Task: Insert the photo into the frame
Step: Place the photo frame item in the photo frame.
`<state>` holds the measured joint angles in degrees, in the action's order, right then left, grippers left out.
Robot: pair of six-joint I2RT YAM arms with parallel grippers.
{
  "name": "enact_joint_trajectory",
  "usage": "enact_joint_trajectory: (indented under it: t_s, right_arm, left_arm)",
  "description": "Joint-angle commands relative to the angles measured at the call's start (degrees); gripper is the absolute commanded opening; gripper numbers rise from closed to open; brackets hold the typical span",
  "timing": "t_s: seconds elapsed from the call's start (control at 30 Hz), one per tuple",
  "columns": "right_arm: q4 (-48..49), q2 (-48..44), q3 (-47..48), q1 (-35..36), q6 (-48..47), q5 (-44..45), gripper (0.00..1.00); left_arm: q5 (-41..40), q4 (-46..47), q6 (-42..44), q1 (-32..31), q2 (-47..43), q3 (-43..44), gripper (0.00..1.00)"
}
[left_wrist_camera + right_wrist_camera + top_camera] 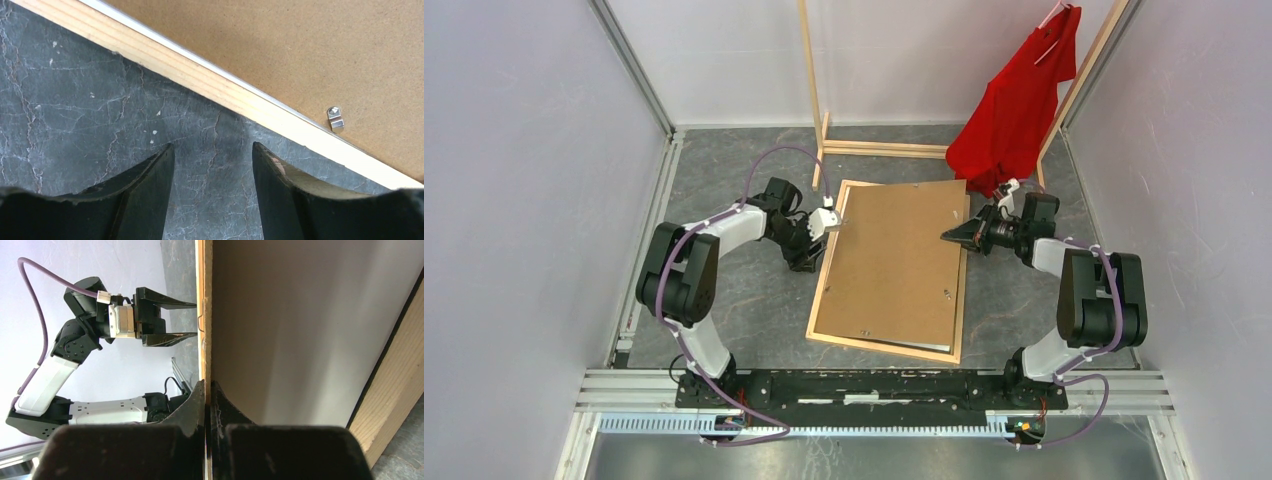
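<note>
Two arms flank the frame [818, 300], which lies flat on the middle of the desk [754, 310]. A brown backing board [894, 265] sits skewed over it and blocks the opening. The right gripper [951, 236] pinches the board's right edge near its far corner. The left gripper [834, 222] hangs spread and empty beside the middle of the frame's left side. A pale sheet [290, 330] shows beneath the board; I cannot tell whether it is the photo. A wooden rack [812, 90] with a red shirt [1014, 110] stands behind.
</note>
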<state>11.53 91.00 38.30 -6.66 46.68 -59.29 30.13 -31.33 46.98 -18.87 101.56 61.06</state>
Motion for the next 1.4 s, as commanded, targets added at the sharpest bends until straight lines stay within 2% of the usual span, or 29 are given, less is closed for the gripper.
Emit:
enact_joint_trajectory:
  t_s: [0.0,0.1,0.4,0.47,0.53,0.63,0.77,0.83,0.9,0.97,1.0,1.03,1.07,1.17,1.37]
  right_arm:
    - [2.8,1.3,0.8,0.7,-0.1,0.0,0.00]
    - [6.3,2.6,0.9,2.6,2.2,-0.1,0.00]
    - [5.3,3.9,1.0,10.3,2.7,7.3,0.00]
    - [6.1,3.4,-0.3,11.9,3.1,9.6,0.06]
    - [6.1,2.9,-0.9,13.5,3.0,12.2,0.06]
    - [5.2,2.7,-0.3,15.7,2.6,15.0,0.22]
    - [-0.7,1.8,3.1,17.5,-1.4,18.9,0.35]
    - [-7.6,1.8,7.0,18.5,-5.4,21.7,0.49]
    - [-14.4,2.4,10.7,19.7,-9.2,23.9,0.52]
    - [-20.2,2.6,14.1,21.2,-12.2,27.4,0.59]
    - [-23.0,2.5,15.4,21.9,-13.5,29.6,0.67]
    - [-25.3,2.6,16.6,22.5,-14.7,31.4,0.92]
    - [-27.7,2.5,18.0,23.2,-16.0,33.4,0.98]
    - [-33.8,2.5,21.4,24.9,-18.6,37.6,0.98]
    - [-39.1,0.3,23.2,27.1,-20.1,42.5,0.98]
  left_arm:
    - [-0.1,2.5,-1.2,-0.7,0.8,-0.9,0.64]
    - [-0.5,2.5,-1.3,-0.7,0.9,-1.1,0.64]
    - [-4.5,0.8,0.2,-0.2,-2.9,-3.6,0.61]
    - [-5.0,-0.6,0.7,0.4,-4.2,-3.6,0.60]
    - [-4.8,-1.6,1.5,1.7,-5.5,-3.6,0.60]
    - [-4.1,-3.2,2.9,4.0,-6.8,-3.4,0.60]
    - [-2.5,-5.2,4.5,7.0,-7.9,-3.8,0.59]
    - [-2.0,-5.7,5.1,8.0,-8.5,-4.3,0.59]
    - [-1.6,-6.1,5.5,8.7,-9.0,-4.6,0.59]
    - [-0.9,-6.7,5.7,9.7,-9.4,-4.4,0.59]
    - [-0.5,-7.2,5.8,10.1,-9.6,-4.3,0.59]
    - [-0.3,-7.8,6.1,10.4,-9.7,-4.0,0.59]
    - [-0.3,-8.3,6.5,10.6,-9.8,-3.9,0.59]
    - [-0.8,-8.8,7.0,10.8,-10.5,-4.0,0.59]
    - [-0.8,-8.7,6.8,11.0,-10.6,-4.2,0.59]
